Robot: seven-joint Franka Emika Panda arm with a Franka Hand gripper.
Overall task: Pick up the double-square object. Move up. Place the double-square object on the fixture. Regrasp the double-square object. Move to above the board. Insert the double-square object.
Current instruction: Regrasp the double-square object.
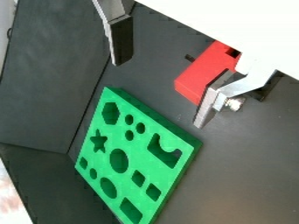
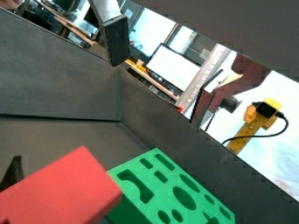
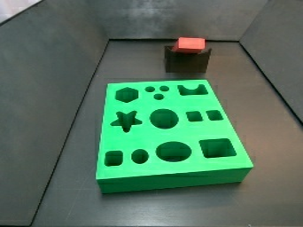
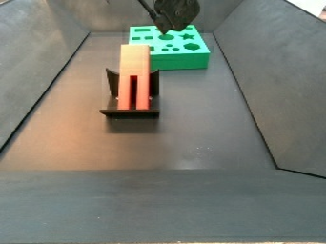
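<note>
The red-orange double-square object (image 4: 133, 71) rests in the dark fixture (image 4: 130, 107), apart from the gripper; in a side view its end (image 3: 189, 43) sticks up above the fixture (image 3: 187, 62). The green board (image 3: 166, 133) lies flat next to it, also visible as the board (image 4: 169, 50). My gripper (image 4: 176, 15) hangs high over the board's side of the floor. In both wrist views it is open with nothing between its fingers: gripper (image 1: 162, 92), gripper (image 2: 156, 87). The object (image 1: 208, 70) lies beyond one finger (image 1: 215, 103), and the board (image 1: 135, 157) is below.
Sloped dark walls (image 3: 71, 97) enclose the floor on all sides. Beyond the wall, a wrist view shows a monitor (image 2: 176, 70) and a yellow stand (image 2: 257, 118).
</note>
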